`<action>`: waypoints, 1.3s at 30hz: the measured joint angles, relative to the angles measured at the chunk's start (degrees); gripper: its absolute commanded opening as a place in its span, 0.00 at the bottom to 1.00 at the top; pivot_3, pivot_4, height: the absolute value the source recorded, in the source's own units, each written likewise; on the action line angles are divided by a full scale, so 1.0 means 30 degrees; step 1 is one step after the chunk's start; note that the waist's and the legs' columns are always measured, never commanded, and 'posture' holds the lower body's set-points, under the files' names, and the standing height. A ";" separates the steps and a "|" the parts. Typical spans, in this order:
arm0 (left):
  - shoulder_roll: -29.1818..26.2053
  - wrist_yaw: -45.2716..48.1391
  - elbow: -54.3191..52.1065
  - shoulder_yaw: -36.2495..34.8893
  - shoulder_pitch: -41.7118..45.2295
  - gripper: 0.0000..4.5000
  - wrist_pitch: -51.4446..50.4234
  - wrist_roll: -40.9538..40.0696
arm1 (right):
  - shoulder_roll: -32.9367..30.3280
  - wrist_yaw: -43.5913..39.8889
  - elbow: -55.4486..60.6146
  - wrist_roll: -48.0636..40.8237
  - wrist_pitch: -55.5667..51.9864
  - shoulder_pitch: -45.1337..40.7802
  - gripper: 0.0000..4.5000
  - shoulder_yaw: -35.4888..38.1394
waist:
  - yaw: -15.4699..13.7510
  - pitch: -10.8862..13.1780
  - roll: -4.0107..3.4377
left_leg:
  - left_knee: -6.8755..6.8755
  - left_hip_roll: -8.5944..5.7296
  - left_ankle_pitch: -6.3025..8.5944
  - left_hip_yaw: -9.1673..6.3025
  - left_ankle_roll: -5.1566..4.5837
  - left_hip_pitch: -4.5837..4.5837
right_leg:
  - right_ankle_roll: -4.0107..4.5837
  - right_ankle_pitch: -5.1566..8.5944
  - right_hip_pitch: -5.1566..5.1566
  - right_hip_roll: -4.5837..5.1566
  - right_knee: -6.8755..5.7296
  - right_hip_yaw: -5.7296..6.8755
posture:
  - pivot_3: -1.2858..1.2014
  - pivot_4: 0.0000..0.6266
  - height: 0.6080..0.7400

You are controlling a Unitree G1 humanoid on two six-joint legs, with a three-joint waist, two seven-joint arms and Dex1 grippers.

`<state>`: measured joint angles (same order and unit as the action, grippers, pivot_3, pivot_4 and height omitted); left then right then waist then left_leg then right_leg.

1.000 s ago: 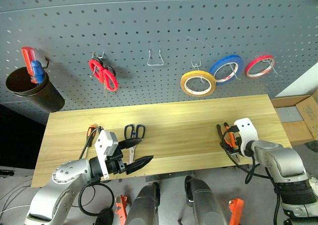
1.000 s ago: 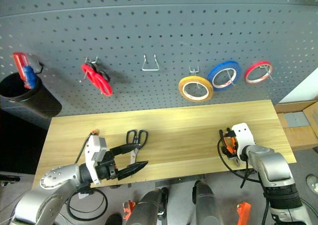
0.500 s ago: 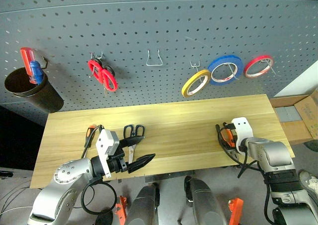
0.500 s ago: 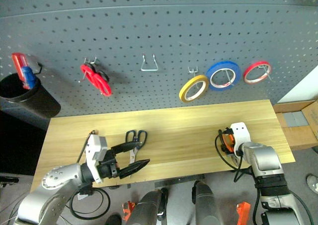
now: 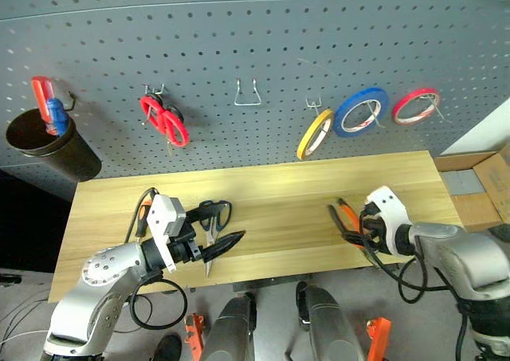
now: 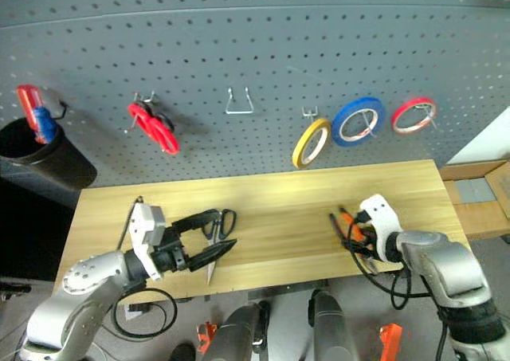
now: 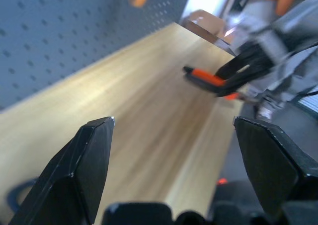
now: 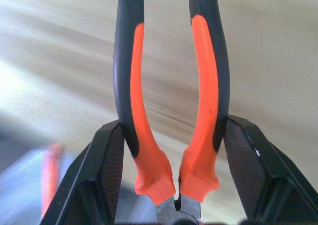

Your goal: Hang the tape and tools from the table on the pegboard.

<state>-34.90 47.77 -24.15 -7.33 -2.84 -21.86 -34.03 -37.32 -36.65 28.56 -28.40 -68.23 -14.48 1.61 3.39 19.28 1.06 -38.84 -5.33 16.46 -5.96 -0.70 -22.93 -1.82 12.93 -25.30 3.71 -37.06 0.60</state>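
Pliers (image 8: 171, 111) with orange-and-black handles sit clamped between the right gripper (image 5: 360, 227) fingers (image 8: 107, 180), handles pointing away from the wrist, over the right end of the table (image 5: 271, 198). That table is a long top of light yellowish wood planks, and behind it rises the pegboard (image 5: 239, 42), dark grey, dotted with a regular grid of holes and small metal hooks. On the board, the yellow-tan tape (image 5: 314, 134) hangs from a hook, turned nearly edge-on, just beside the blue tape roll (image 5: 361, 111), with the thin red tape roll (image 5: 415, 106) further right. An empty wire hook (image 5: 248, 95) sits mid-board, the red-handled scissors (image 5: 164, 120) hang to its left, and a black cup (image 5: 52, 146) at far left holds the red-and-blue-handled screwdrivers (image 5: 48, 104). A cardboard box (image 5: 486, 186) stands off the table's right end. Down on the left side of the wood, the dark-handled scissors (image 5: 213, 217) lie flat, and the left gripper (image 5: 227, 241) hovers just above them, jaws spread wide with nothing in them. An orange screwdriver handle (image 5: 144, 213) peeks out behind that arm.
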 measured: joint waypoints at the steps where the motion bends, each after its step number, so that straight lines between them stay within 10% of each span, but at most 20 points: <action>1: 0.0218 -0.0165 -0.0003 -0.0089 0.0183 0.92 0.0015 -0.0042 | 0.0095 -0.0982 0.1306 -0.1611 -0.0014 -0.0193 0.55 0.0716 | 0.0015 0.0001 -0.0001 | 0.0002 0.0000 0.0025 0.0007 -0.0044 0.0006 | -0.0001 -0.0001 0.0000 0.0000 -0.0005 -0.0009 | 0.47 0.54 1.00; 11: 0.3683 -0.4024 0.1171 -0.0921 0.1693 0.92 0.4260 0.3069 | 0.7233 0.1810 0.0717 -0.7432 0.2772 -0.8669 0.55 0.3274 | -0.0033 -0.0002 0.0003 | -0.0011 -0.0012 -0.0023 0.0016 0.0036 0.0009 | 0.0010 -0.0057 -0.0023 0.0007 -0.0023 -0.0007 | 0.48 0.50 1.00; 39: 0.5695 -0.6252 0.0956 0.0536 0.1618 0.92 0.8885 0.6029 | 1.2132 0.5241 -1.0223 0.5982 1.8550 -1.4419 0.55 -0.3578 | -0.0048 -0.0077 0.0104 | -0.0075 -0.0035 -0.0052 0.0111 0.0079 -0.0185 | 0.0005 -0.0067 -0.0336 0.0048 -0.0220 0.0000 | 0.50 0.45 1.00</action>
<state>-17.82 29.02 -21.28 -5.72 2.01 4.80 -15.95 -0.93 -20.93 -2.10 -10.45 -12.58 -57.74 -9.12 3.24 19.05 1.37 -39.07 -5.44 16.30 -5.63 -0.46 -23.49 -1.81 12.73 -26.31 3.86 -37.72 0.60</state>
